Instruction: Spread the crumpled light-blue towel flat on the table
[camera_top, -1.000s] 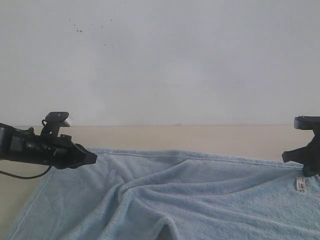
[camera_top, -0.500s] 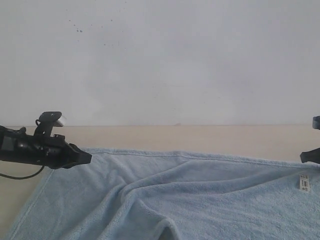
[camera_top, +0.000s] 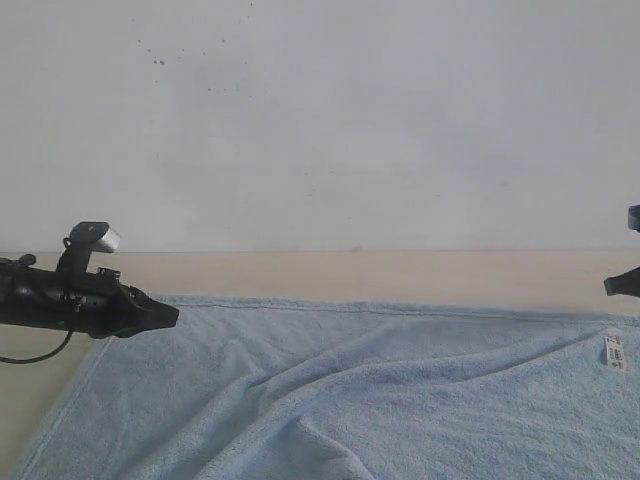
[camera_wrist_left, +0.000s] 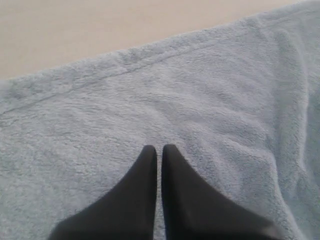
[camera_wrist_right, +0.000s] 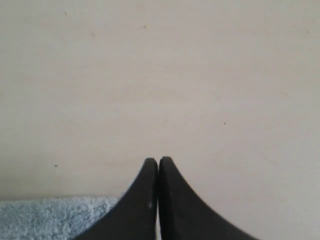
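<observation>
The pale blue towel (camera_top: 380, 390) lies spread over the beige table (camera_top: 350, 272), with a shallow diagonal fold running toward its lower middle. Its white tag (camera_top: 613, 352) sits near the right edge. My left gripper (camera_top: 172, 316) hovers at the towel's far left corner. In the left wrist view this gripper (camera_wrist_left: 158, 147) is shut, tips over towel (camera_wrist_left: 200, 100) pile near the hem, with nothing visibly pinched. My right gripper (camera_top: 612, 286) shows only at the frame's right edge. In the right wrist view it (camera_wrist_right: 158, 161) is shut over bare table (camera_wrist_right: 150, 75), a towel (camera_wrist_right: 50, 217) corner beside it.
A white wall (camera_top: 320, 120) rises behind the table's far edge. A strip of bare tabletop (camera_wrist_left: 75, 30) runs between the towel's far hem and the wall. Bare table also shows left of the towel (camera_top: 30, 380).
Both grippers have moved outward, the left one to the left and the right one almost out of frame. The towel's far hem has straightened, its folds have flattened, and the tag has shifted right.
</observation>
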